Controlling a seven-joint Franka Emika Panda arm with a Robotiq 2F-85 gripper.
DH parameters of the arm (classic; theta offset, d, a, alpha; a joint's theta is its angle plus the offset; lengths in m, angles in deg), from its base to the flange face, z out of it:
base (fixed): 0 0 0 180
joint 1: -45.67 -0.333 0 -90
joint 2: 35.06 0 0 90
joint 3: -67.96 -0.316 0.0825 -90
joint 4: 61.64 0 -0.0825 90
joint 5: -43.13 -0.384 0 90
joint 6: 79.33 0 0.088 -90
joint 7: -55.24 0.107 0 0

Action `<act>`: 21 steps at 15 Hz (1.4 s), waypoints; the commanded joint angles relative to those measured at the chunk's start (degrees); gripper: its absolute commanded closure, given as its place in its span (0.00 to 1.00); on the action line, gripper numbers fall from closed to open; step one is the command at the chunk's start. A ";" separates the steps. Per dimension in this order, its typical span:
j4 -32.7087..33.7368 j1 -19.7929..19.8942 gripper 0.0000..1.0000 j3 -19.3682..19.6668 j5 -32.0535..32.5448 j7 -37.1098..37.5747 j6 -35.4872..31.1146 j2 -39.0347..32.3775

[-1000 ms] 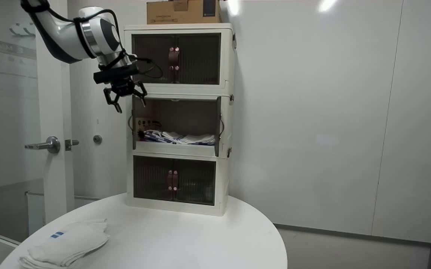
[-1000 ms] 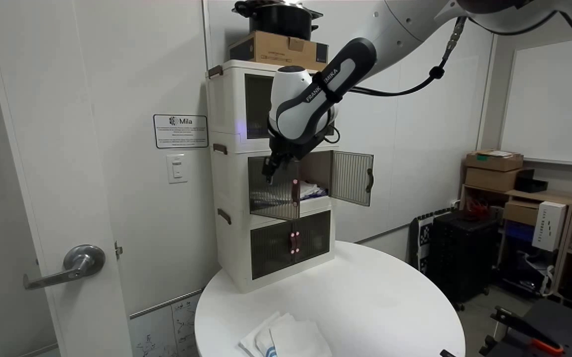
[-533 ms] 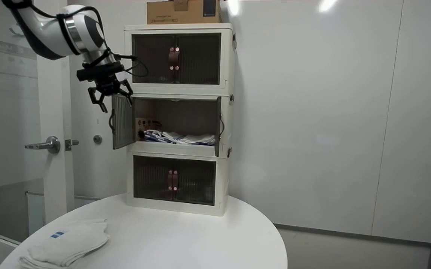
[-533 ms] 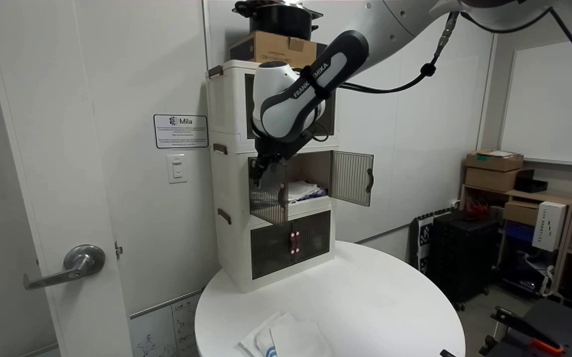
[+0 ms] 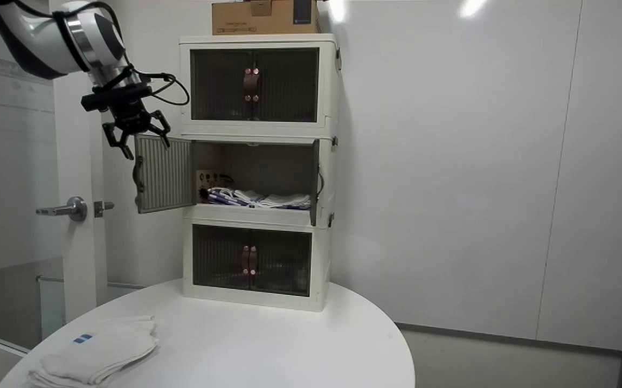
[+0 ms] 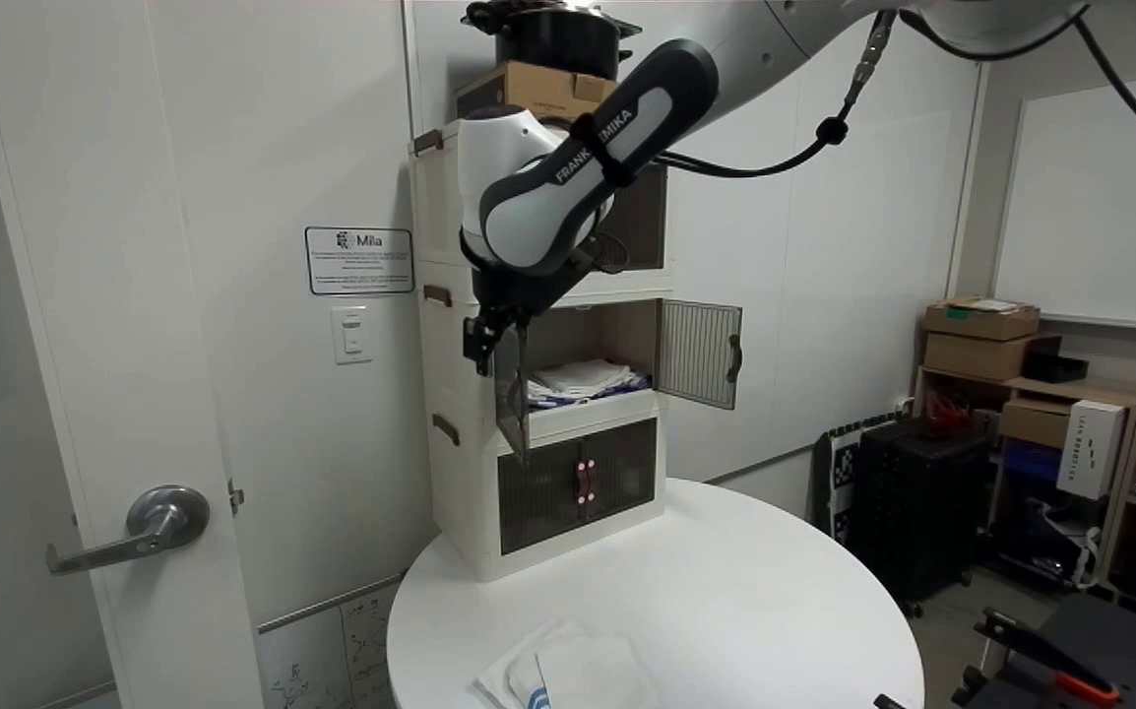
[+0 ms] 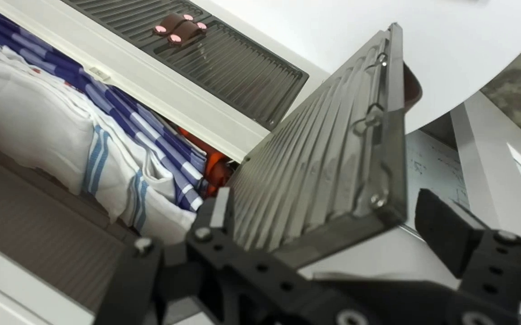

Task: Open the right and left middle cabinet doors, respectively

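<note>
Grey L door & R door both open; gripper wide, w/ nothing held. Job prob. done, no pulls left.

Found the left middle cabinet door and right middle cabinet door open, upright, smoky, ribbed, flanking their compartment.

White glossy wall with two light reflections; round white table; lever-handled door; wooden shelving.
</note>
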 commanded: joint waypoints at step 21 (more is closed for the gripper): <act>9.80 1.03 0.00 5.95 10.28 28.17 14.42 9.56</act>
